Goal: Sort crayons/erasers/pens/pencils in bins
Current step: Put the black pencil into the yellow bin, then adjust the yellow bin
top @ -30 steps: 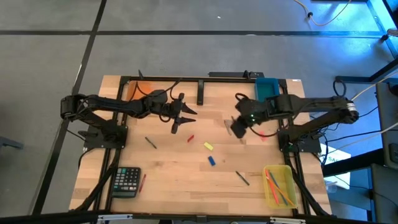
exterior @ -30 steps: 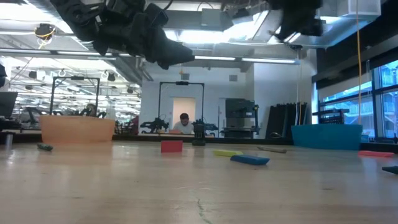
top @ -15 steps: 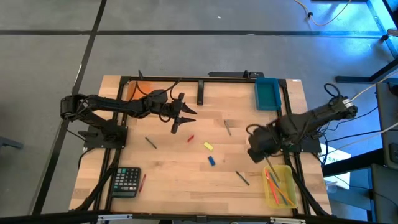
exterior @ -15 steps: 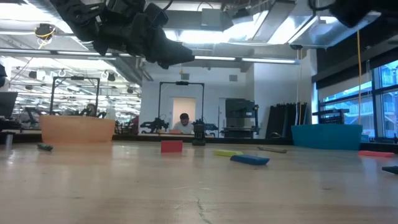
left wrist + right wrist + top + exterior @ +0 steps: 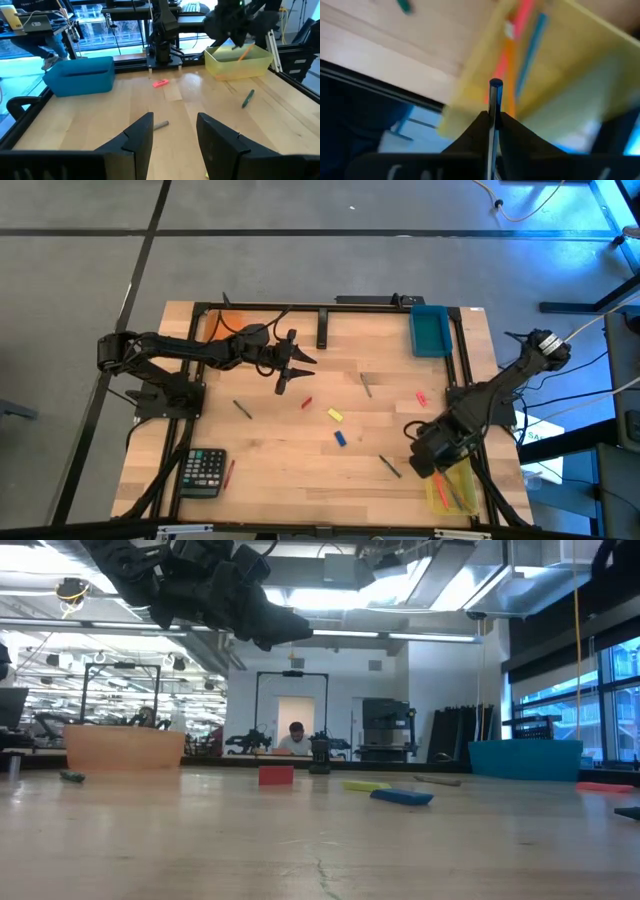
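Note:
My right gripper (image 5: 432, 458) hangs over the translucent yellow bin (image 5: 452, 480), shut on a thin dark pen (image 5: 494, 100). The bin holds several long orange, red and blue sticks (image 5: 520, 35). My left gripper (image 5: 295, 372) hovers open above the table's far middle, touching nothing. On the wood are a red eraser (image 5: 307, 402), a yellow eraser (image 5: 335, 416), a blue eraser (image 5: 341, 438), a pink eraser (image 5: 421, 398), a grey pencil (image 5: 367, 385) and two dark pens (image 5: 390, 466) (image 5: 242, 409). The teal bin (image 5: 430, 330) and the orange bin (image 5: 225, 325) stand at the far edge. My right gripper pinches the thin dark pen between its two fingers (image 5: 479, 127). The pen's free end (image 5: 496, 84) sticks out past the fingertips. The fingers slant downward over the yellow bin, and the pen is lifted clear, above the sticks in the bin.
A black calculator (image 5: 205, 472) with a thin red stick (image 5: 230, 472) beside it lies at the near left corner. A black bar (image 5: 323, 328) stands at the far middle. Black frame rails run along the table's edges.
My right gripper has swung from the table's middle right toward the near right corner and come down over the yellow bin, rolling its wrist and tipping downward, with the pen still between its fingers.

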